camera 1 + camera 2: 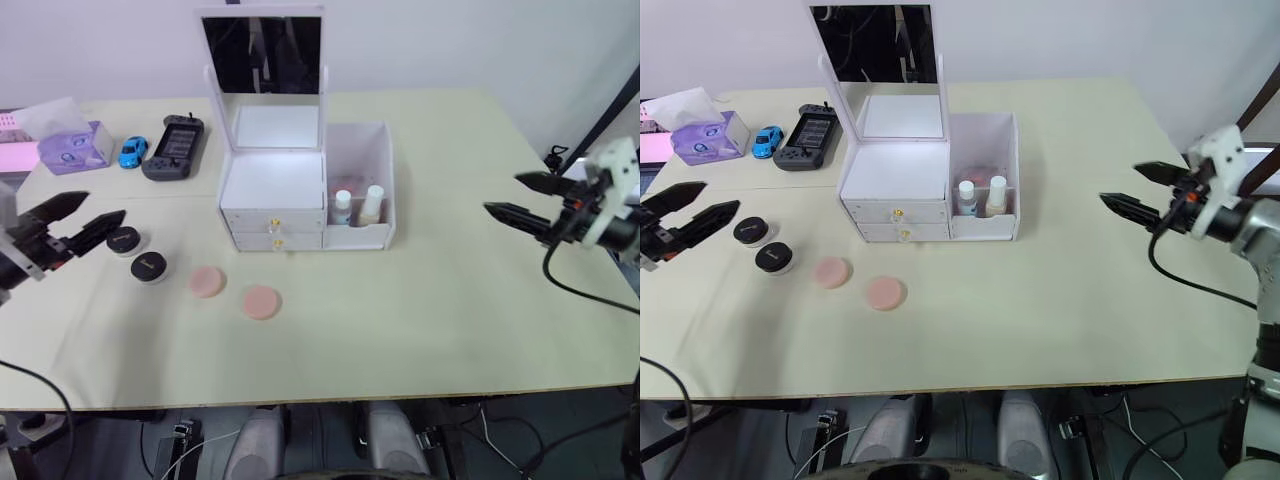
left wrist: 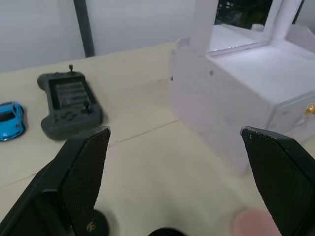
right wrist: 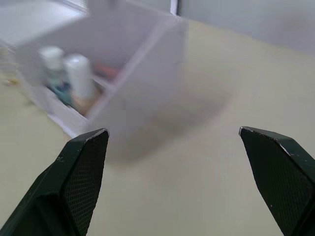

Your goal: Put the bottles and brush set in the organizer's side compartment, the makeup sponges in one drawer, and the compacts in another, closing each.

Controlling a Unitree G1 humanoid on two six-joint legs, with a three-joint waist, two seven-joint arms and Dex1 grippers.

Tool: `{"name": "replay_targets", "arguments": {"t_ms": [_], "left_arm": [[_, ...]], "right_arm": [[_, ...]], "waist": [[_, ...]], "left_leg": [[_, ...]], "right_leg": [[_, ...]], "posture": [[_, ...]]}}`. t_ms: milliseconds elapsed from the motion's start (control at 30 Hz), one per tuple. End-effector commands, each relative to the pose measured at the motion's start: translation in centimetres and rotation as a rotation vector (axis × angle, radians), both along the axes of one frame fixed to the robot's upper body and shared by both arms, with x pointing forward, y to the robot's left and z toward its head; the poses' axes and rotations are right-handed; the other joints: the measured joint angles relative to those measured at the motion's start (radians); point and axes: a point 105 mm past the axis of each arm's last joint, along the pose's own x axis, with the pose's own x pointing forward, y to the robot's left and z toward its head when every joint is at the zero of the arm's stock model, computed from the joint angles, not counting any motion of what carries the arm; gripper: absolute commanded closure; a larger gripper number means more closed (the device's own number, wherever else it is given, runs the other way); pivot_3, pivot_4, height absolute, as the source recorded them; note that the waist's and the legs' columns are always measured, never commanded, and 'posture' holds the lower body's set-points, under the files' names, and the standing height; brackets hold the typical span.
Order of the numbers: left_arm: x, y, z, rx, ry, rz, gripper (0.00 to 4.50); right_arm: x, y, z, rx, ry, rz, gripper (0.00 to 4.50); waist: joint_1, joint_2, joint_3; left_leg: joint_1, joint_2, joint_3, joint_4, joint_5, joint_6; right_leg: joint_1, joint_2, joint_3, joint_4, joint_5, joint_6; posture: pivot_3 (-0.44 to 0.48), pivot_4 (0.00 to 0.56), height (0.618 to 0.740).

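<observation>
Your left gripper (image 1: 92, 218) hovers with fingers spread and empty, the compacts (image 1: 135, 253) just ahead of its tips. The right gripper (image 1: 1130, 190), fingers also spread, faces the side compartment (image 1: 985, 190), which already holds the bottles (image 1: 981, 197).

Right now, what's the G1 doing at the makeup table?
Mid-task, holding nothing. The two bottles already stand in the organizer's side compartment, with something pink behind them. Both drawers look shut. The two makeup sponges and the two compacts lie on the table in front of it. The left claw is open beside the compacts; the right claw is open, off to the organizer's right.
</observation>
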Motion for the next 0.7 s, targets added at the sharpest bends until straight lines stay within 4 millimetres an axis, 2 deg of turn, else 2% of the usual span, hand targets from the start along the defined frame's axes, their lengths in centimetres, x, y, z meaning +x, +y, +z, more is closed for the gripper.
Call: {"name": "replay_targets", "arguments": {"t_ms": [33,233,300,433,567,700], "left_arm": [[-1.3,-3.2,1.3,-0.03,-0.091,0.013,0.05],[-3.1,-6.5,-0.6,-0.101,-0.09,0.138,0.05],[-3.8,-8.1,-1.9,-0.131,-0.083,0.219,0.05],[-4.5,-10.4,-3.9,-0.141,-0.055,0.301,0.05],[-3.6,-12.1,-5.8,-0.09,-0.043,0.356,0.05],[-2.1,-13.3,-6.8,-0.104,-0.044,0.361,0.05]], "right_arm": [[-0.1,4.8,2.3,-0.022,-0.004,0.145,0.0],[-0.5,8.8,3.4,-0.086,0.005,0.326,0.0],[-1.0,10.7,4.0,-0.091,-0.008,0.424,0.0],[-1.0,12.6,3.9,-0.179,-0.043,0.467,0.0],[-1.9,14.6,4.6,-0.181,0.002,0.572,0.0],[-2.0,15.0,5.1,-0.205,0.002,0.561,0.0]], "waist": [[0.001,-0.001,0.0],[0.016,-0.005,0.0],[0.014,-0.005,0.0],[0.013,-0.007,-0.001],[0.015,-0.007,-0.001],[0.015,-0.007,-0.002]], "left_leg": [[0.0,0.0,0.001,0.0,0.0,0.0],[-0.001,-0.001,0.001,0.001,0.0,0.0],[-0.002,-0.001,0.001,0.002,0.0,0.0],[-0.001,-0.002,0.004,0.003,0.0,0.0],[0.0,-0.001,0.005,0.003,0.0,0.0],[0.0,-0.001,0.005,0.004,0.0,0.0]], "right_leg": [[0.0,0.0,0.001,0.0,0.0,0.0],[0.001,0.001,0.002,-0.001,0.0,0.0],[0.001,0.0,0.002,-0.002,0.001,0.0],[0.001,0.001,0.006,-0.003,0.002,0.002],[0.001,0.001,0.006,-0.002,0.002,0.001],[0.001,0.001,0.006,-0.002,0.002,0.001]], "posture": [[0.0,0.15,0.74],[0.0,0.15,0.74],[0.0,0.15,0.74],[0.0,0.15,0.74],[0.0,0.15,0.74],[0.0,0.15,0.74]]}}
